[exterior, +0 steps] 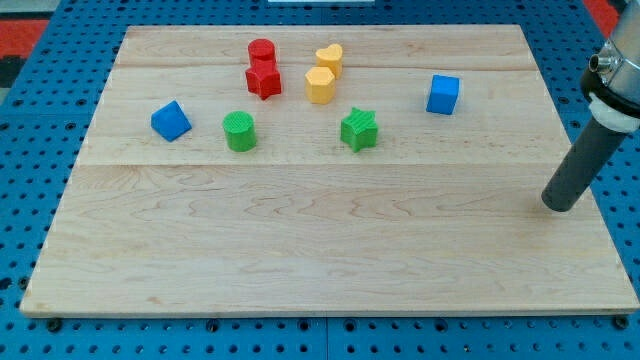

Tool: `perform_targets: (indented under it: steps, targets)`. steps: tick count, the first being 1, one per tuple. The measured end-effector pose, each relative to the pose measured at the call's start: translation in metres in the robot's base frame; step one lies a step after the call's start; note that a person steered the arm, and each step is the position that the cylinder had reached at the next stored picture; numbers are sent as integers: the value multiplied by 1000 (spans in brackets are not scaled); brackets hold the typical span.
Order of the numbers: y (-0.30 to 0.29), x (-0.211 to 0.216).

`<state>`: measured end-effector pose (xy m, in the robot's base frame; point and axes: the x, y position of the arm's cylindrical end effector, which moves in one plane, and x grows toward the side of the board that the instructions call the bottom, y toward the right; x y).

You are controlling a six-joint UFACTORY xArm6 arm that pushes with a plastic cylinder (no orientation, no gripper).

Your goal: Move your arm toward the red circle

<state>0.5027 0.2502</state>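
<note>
- Your rod ends at my tip [560, 205], sitting at the view's right edge of the wooden board [300, 250], well apart from every block. There are no fingers on this rig, just a bare rod, so nothing is grasped or clenched.
- Your target, the red circle [261, 51], sits near the view's top, left of centre, touching or just about touching the red star [264, 80] right below it.
- Watch the risk here: a straight line from the tip to the red circle looks likely to pass near the green star [359, 129] and the two yellow blocks, the yellow heart [330, 58] and the yellow hexagon [320, 86]. Clip one and you scatter the cluster.
- The blue cube [443, 94] lies closest to the tip; a high sweep could nudge it.
- Come in too hard and you'll shove the red circle off the board's top edge, in my judgement.
- Out of the way: the green cylinder [239, 131] and a blue block [170, 120], shape unclear, at the view's left.
- The blocks look like ridged, matte plastic; the board is smooth pale wood with visible grain, so they should slide easily.
</note>
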Motion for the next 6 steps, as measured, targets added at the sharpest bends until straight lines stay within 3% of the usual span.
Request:
perform_targets:
  steps: [2, 4, 6]
  targets:
    - [10, 1]
    - [-29, -58]
    - [-89, -47]
